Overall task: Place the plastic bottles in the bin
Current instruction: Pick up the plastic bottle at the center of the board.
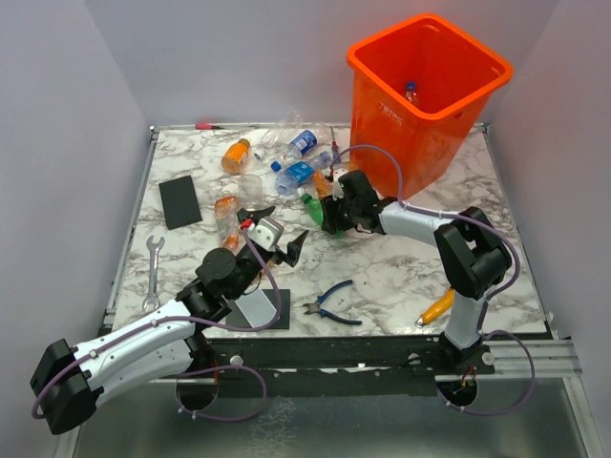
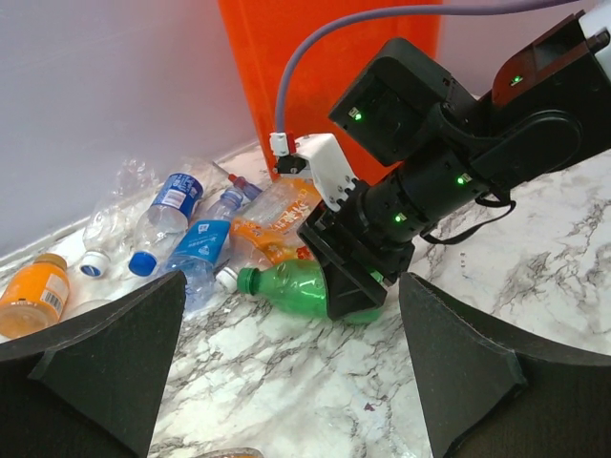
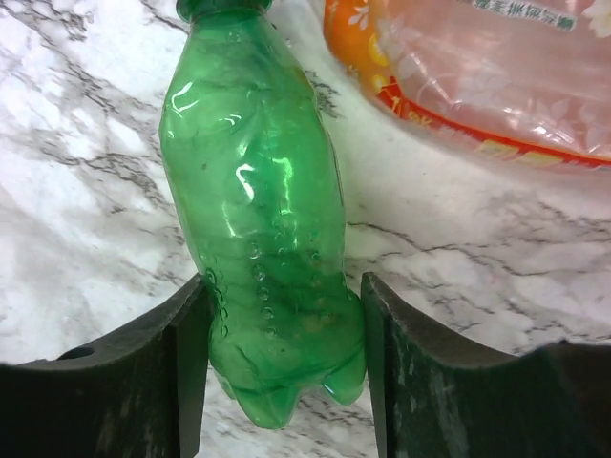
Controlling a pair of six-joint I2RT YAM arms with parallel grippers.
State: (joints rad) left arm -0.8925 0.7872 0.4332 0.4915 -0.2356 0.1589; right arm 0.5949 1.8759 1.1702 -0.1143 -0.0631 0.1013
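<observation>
Marble table (image 1: 401, 267), right gripper (image 3: 279, 324) pinching green bottle (image 3: 253, 191)

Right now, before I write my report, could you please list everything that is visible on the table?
bin: one, orange, far right corner
bottle in bin: one, colour unclear
green bottle: one, lying mid-table
other bottles: several, clear, orange, blue-labelled, far centre
pads: two, black, left and near edge
wrench: one, silver, left edge
pliers: one, blue-handled, near centre
utility knife: one, orange-handled, near right
left gripper: one, open, above mid-table
right gripper: one, shut on green bottle's base
</observation>
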